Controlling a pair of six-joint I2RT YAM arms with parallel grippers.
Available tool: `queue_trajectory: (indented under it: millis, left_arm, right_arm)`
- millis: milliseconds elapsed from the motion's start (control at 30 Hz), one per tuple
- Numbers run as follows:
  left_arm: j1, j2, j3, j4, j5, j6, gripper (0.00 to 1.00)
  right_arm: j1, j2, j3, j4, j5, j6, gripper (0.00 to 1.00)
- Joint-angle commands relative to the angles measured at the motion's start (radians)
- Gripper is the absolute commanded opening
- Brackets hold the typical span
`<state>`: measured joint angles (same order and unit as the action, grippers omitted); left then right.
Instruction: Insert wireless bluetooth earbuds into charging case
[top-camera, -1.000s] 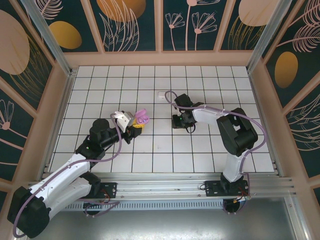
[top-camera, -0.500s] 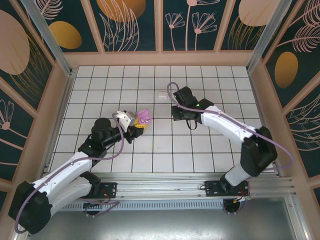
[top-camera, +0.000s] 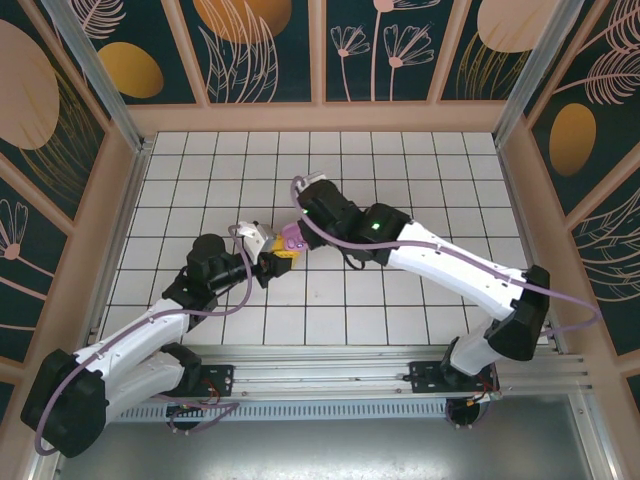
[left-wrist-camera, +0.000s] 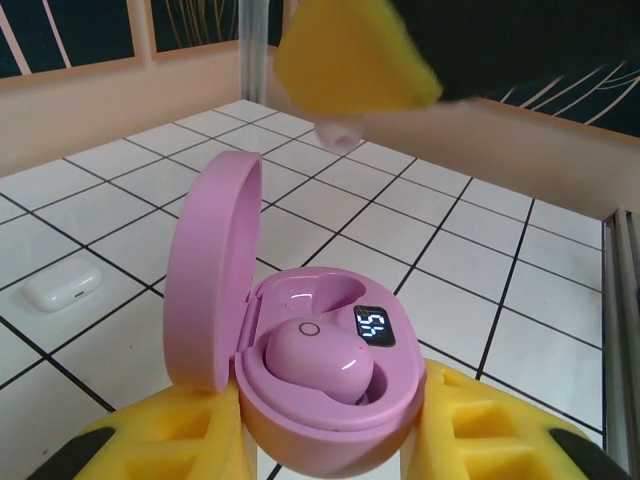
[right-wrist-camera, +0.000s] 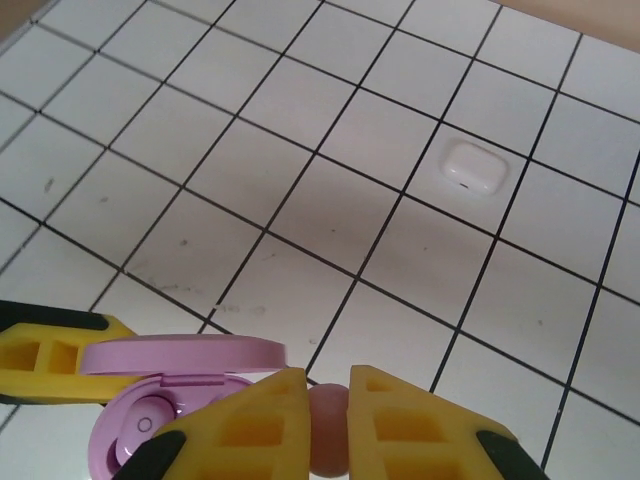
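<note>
Right end effector (right-wrist-camera: 328, 388) has swung over, pinching a pink earbud (right-wrist-camera: 328, 432); left end effector (left-wrist-camera: 330, 445) clamps the open pink case (left-wrist-camera: 208, 270)

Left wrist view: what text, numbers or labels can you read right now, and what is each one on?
"45": lit digits on the small dark display inside the open pink charging case, beside the seated earbud.
The white case: a tiny dark mark, too small to read.
No other text is legible.
</note>
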<state>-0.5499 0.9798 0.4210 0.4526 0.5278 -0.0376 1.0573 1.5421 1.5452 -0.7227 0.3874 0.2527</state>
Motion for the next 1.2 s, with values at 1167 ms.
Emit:
queue_trajectory:
  millis: [1167]
  left_arm:
    - [-0.002,-0.024,0.055,0.028,0.044,-0.100,0.23]
  right_arm:
    - [0.090,0.129,0.091,-0.174,0.076,-0.087,0.13]
